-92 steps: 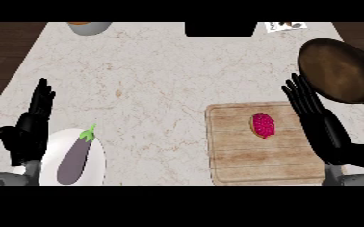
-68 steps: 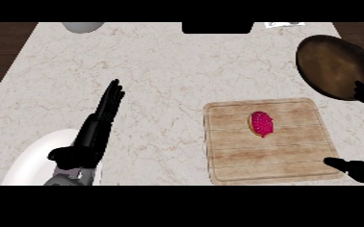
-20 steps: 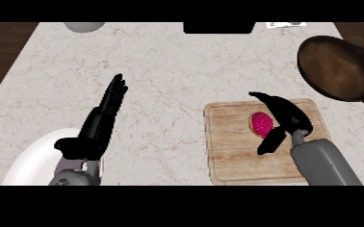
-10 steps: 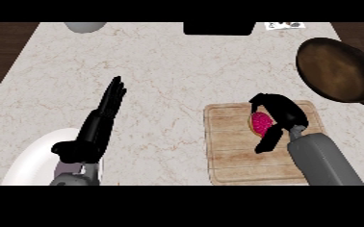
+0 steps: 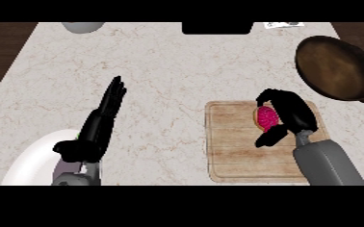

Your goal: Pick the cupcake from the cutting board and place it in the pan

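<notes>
Right hand (image 5: 290, 118) curled round pink cupcake (image 5: 267, 118) on cutting board (image 5: 235, 149); pan (image 5: 332, 67) beyond it. Left hand (image 5: 99, 122) flat, fingers straight. No legible writing.

two grey cylindrical forearms, black left hand (image 5: 89, 139) and right hand (image 5: 292, 115)
</notes>
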